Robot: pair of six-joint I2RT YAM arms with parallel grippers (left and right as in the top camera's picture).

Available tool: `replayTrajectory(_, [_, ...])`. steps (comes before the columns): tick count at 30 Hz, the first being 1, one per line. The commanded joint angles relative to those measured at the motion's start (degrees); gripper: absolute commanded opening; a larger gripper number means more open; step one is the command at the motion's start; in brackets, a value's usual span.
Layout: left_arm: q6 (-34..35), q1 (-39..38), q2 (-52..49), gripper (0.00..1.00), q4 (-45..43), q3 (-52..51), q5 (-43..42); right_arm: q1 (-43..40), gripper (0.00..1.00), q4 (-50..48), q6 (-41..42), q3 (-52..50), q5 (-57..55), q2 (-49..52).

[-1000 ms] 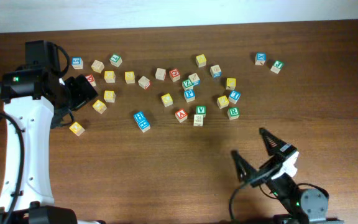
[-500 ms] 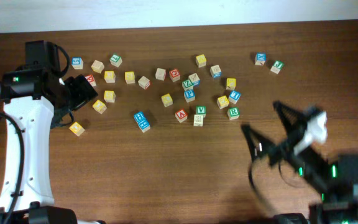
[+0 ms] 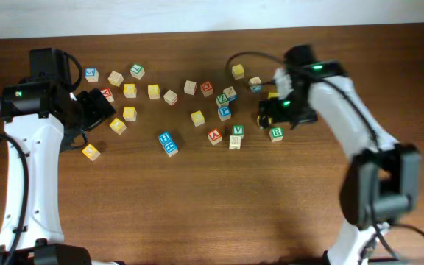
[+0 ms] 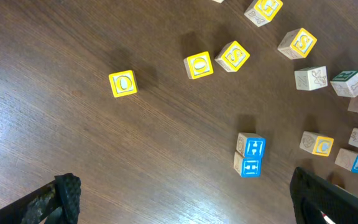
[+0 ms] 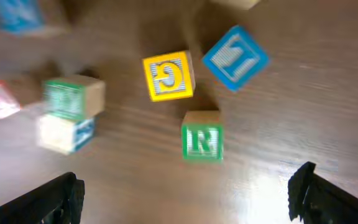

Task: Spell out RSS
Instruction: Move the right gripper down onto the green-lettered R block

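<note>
From overhead, we see the left end effector (image 3: pixel 96 109) beside yellow blocks at the desk's (image 3: pixel 197 206) left side. The right end effector (image 3: pixel 274 116) hovers just beside the green R block (image 3: pixel 276 133).

In the left wrist view, its fingers gape wide and empty. A yellow S block (image 4: pixel 232 56) and another yellow S block (image 4: pixel 297 42) lie ahead.

In the right wrist view, its fingers are also spread wide and hold nothing, with the R block ahead between them.

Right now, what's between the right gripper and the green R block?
Only bare table, in the right wrist view: the green R block sits just ahead of the open right gripper.
</note>
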State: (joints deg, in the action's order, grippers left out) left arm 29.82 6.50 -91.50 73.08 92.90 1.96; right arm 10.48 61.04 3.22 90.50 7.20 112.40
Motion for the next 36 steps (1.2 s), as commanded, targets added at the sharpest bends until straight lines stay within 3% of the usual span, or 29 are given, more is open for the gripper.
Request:
replayTrajectory(1, [0.1,0.2,0.3,0.99,-0.1,0.3,0.6,4.0,1.00,-1.8,0.8,0.7,-9.7,6.5])
replayTrajectory(2, [0.1,0.2,0.3,0.99,-0.1,0.3,0.6,4.4,1.00,-2.1,1.8,0.7,-10.9,7.6])
replayTrajectory(3, [0.1,0.2,0.3,0.99,-0.1,0.3,0.6,4.5,0.92,-2.6,3.6,0.7,-12.9,9.6])
replayTrajectory(7, [0.1,0.2,0.3,0.99,-0.1,0.3,0.6,4.2,0.79,-2.8,1.7,0.2,-11.0,11.0])
replayTrajectory(11, [0.1,0.2,0.3,0.99,-0.1,0.3,0.6,4.1,0.50,-2.7,1.7,0.2,-10.0,11.0])
replayTrajectory(13, [0.1,0.2,0.3,0.99,-0.1,0.3,0.6,4.1,0.49,-2.9,1.7,0.2,-8.7,11.0])
replayTrajectory(15, [0.1,0.2,0.3,0.99,-0.1,0.3,0.6,4.1,0.41,-2.8,1.7,0.2,-8.7,11.0])
replayTrajectory(24, [0.1,0.2,0.3,0.99,-0.1,0.3,0.6,4.1,0.32,-1.7,3.3,0.9,-3.1,11.0])
replayTrajectory(29, [0.1,0.2,0.3,0.99,-0.1,0.3,0.6,4.1,0.29,4.2,3.3,5.5,-3.0,8.9])
replayTrajectory(36, [0.1,0.2,0.3,0.99,-0.1,0.3,0.6,4.2,0.33,6.6,3.3,5.8,-1.6,6.0])
